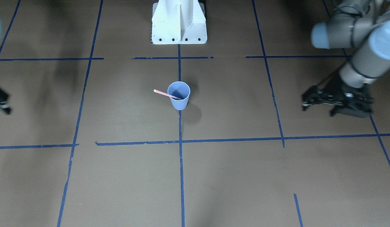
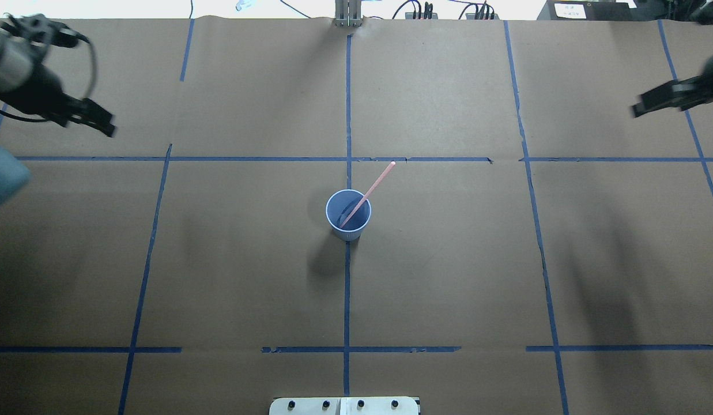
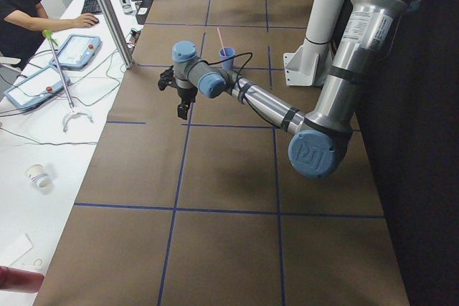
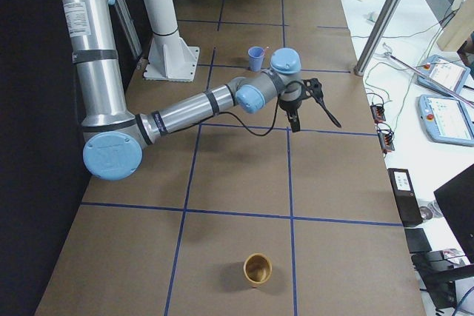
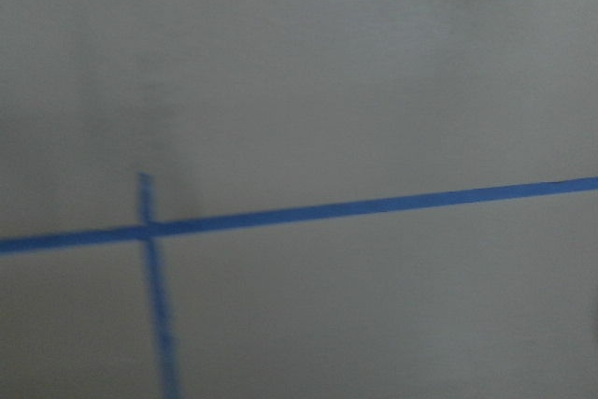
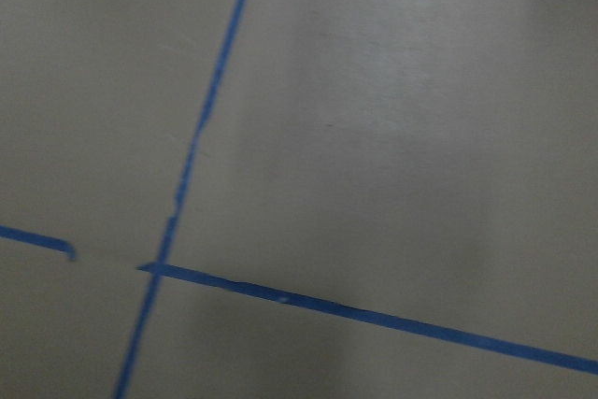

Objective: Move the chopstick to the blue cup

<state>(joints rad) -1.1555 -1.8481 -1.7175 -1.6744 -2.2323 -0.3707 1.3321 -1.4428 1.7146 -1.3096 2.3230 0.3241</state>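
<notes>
The pink chopstick point(image 2: 374, 185) leans tilted inside the blue cup point(image 2: 336, 207) on the bench point(image 2: 477, 276) — left gripper point(image 2: 109, 125) and right gripper point(image 2: 637, 106) both spread apart, empty.

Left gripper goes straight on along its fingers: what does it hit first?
Probably the table, near a blue tape cross: the left gripper seems to point down, well clear of the blue cup.

Table point(image 2: 448, 276) – brown paper cover, marked into squares with blue tape point(image 2: 347, 300).
Tan cup point(image 4: 258, 269) – upright on the paper, alone.
Small paper cup point(image 3: 39, 175) – on the white side bench.
Teach pendant point(image 3: 74, 50) – on that bench, near a seated operator point(image 3: 18, 5).
</notes>
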